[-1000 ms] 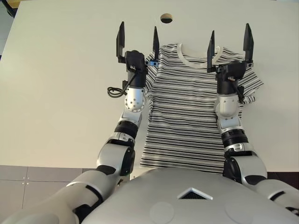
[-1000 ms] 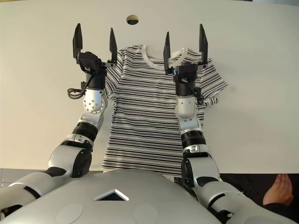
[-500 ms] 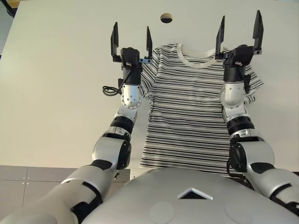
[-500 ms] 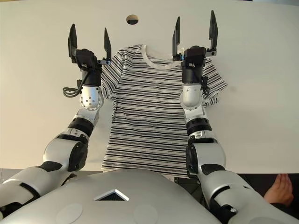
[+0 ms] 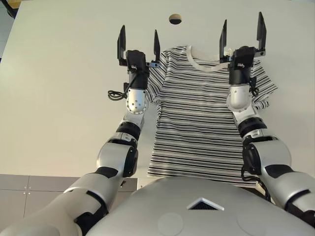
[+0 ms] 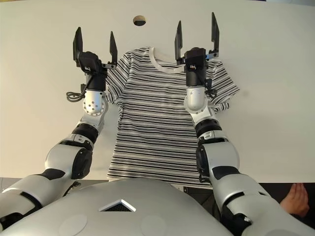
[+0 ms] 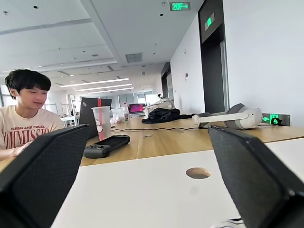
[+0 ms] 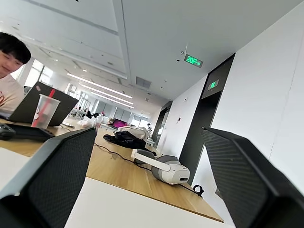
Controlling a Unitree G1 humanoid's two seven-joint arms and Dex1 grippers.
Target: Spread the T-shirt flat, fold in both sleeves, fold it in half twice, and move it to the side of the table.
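A black-and-white striped T-shirt [image 5: 197, 113] lies face up on the white table [image 5: 64, 83], its collar at the far end and its hem at the near edge. Both short sleeves lie spread outward. My left gripper [image 5: 138, 42] hovers open above the shirt's left shoulder and sleeve, fingers pointing away from me. My right gripper [image 5: 241, 34] hangs open over the right shoulder, beside the collar. Neither holds anything. In the left wrist view the two dark fingers [image 7: 42, 166] stand wide apart, and the right wrist view shows the same for its fingers [image 8: 57, 171].
A round cable hole [image 5: 174, 19] sits in the table just beyond the collar. Bare table spreads wide on the left and on the right [image 6: 275, 73]. A person's hand [image 6: 295, 199] shows past the table's near right corner.
Both arms dipped slightly and stretched toward the collar end, the left gripper drifting left. In the last half second the right gripper swung back leftward. The shirt has stayed where it lay.
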